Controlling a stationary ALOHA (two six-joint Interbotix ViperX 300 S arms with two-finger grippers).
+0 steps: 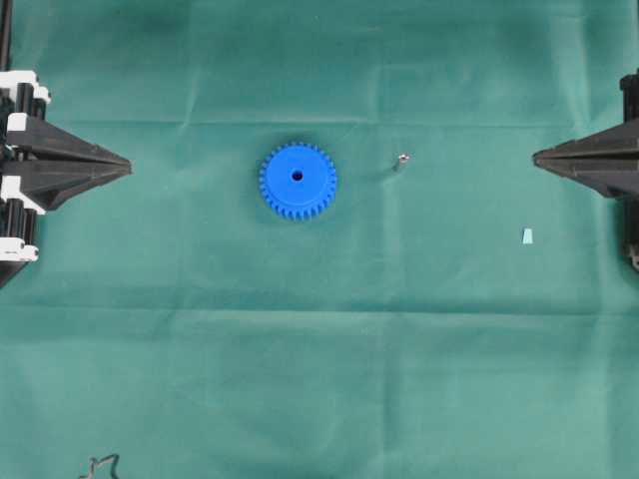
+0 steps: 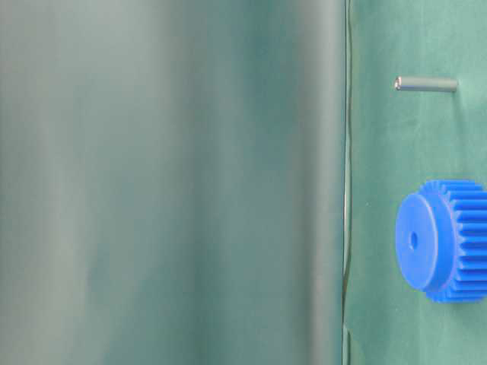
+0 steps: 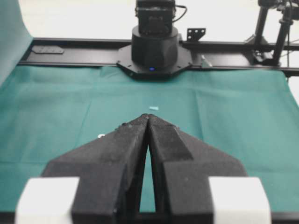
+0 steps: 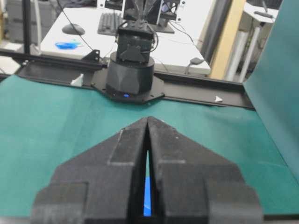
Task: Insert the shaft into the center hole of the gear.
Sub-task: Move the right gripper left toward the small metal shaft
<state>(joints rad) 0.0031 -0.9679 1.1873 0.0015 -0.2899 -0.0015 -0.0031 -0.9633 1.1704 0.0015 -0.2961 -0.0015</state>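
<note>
The blue gear (image 1: pixel 298 181) lies flat on the green cloth left of the middle, its dark center hole (image 1: pixel 297 175) facing up. The thin grey shaft (image 1: pixel 401 160) stands apart to the gear's right. In the table-level view the shaft (image 2: pixel 426 84) and the gear (image 2: pixel 445 239) with its center hole (image 2: pixel 413 240) show clearly. My left gripper (image 1: pixel 128 166) is shut and empty at the left edge, pointing at the gear. My right gripper (image 1: pixel 536 156) is shut and empty at the right edge. In the right wrist view a strip of the gear (image 4: pixel 147 196) shows through the slit behind the shut fingertips.
A small pale-blue chip (image 1: pixel 527 236) lies on the cloth below the right gripper. A dark bent wire (image 1: pixel 100 464) sits at the bottom left edge. Each wrist view shows the opposite arm's black base (image 3: pixel 154 46) on a rail. A blurred green sheet (image 2: pixel 167 182) fills the table-level view's left.
</note>
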